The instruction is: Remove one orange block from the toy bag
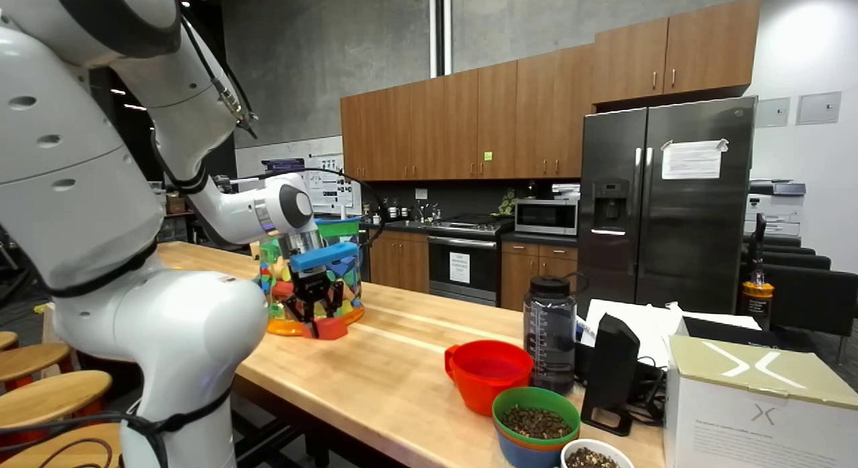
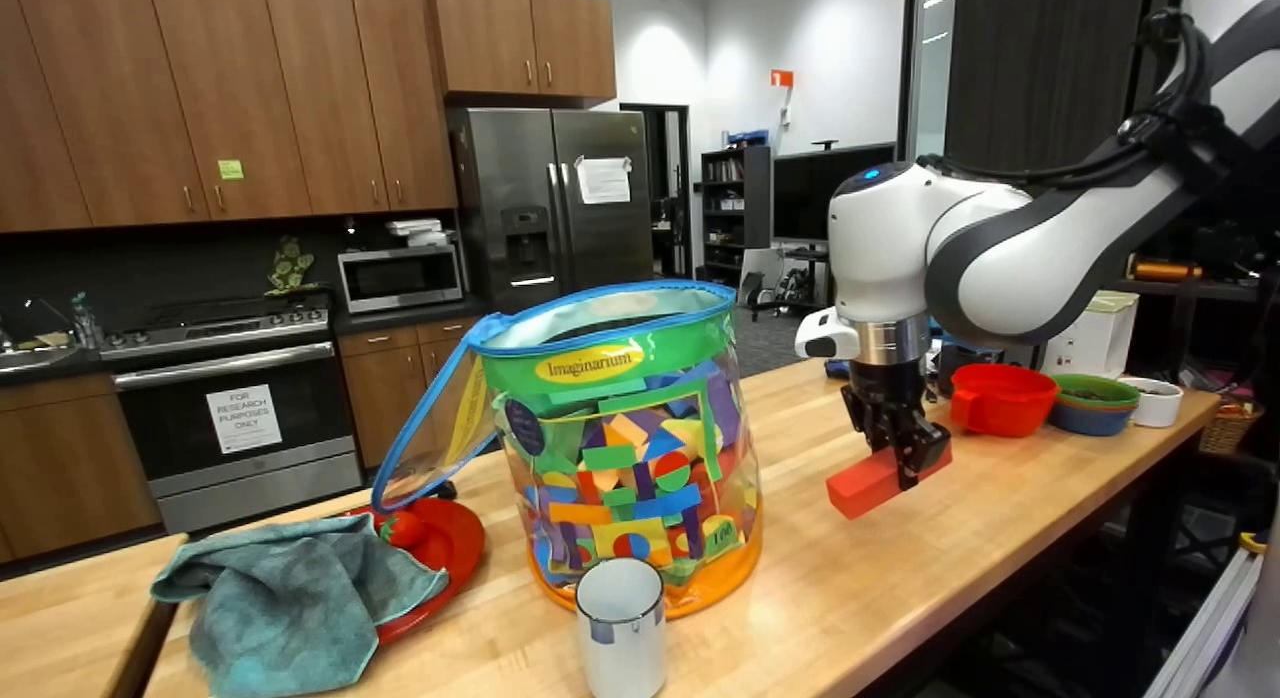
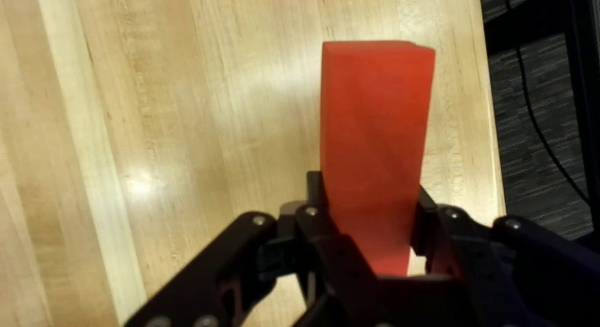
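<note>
The orange-red rectangular block (image 3: 375, 125) sits outside the Imaginarium toy bag (image 2: 620, 448), pinched in the Robotiq gripper (image 3: 370, 205), whose jaws are closed to the block's width against its two long sides. It is over the wooden desk (image 2: 800, 598), near the long edge where the Panda arm (image 1: 194, 307) stands; it seems clear of the wood, though contact is hard to rule out. The bag stands farther in from that edge. I'd expect the block to be light and fairly stiff, perhaps dense foam, with matte faces that slip little and nothing fragile about it. Those long sides suit the grip, best near mid-length so neither end dips.
</note>
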Motion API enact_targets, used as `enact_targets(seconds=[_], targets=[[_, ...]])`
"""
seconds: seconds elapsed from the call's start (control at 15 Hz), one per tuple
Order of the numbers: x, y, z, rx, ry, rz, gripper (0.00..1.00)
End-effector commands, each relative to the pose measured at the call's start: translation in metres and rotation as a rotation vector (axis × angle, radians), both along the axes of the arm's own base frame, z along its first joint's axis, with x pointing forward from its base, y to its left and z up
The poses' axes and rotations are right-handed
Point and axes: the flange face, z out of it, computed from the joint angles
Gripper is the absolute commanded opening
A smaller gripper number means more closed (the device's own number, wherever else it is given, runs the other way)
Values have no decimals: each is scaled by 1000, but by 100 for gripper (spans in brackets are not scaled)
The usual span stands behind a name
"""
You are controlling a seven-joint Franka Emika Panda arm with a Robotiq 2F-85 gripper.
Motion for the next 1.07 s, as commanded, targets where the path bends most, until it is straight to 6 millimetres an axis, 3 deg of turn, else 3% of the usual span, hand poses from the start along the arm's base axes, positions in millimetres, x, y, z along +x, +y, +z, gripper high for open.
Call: enact_targets(seconds=[0.0, 0.47, 1.0], targets=[[-1, -5, -4, -79, -4, -6, 16], [-6, -9, -11, -138, 24, -32, 16], [-23, 23, -26, -37, 94, -144, 16]])
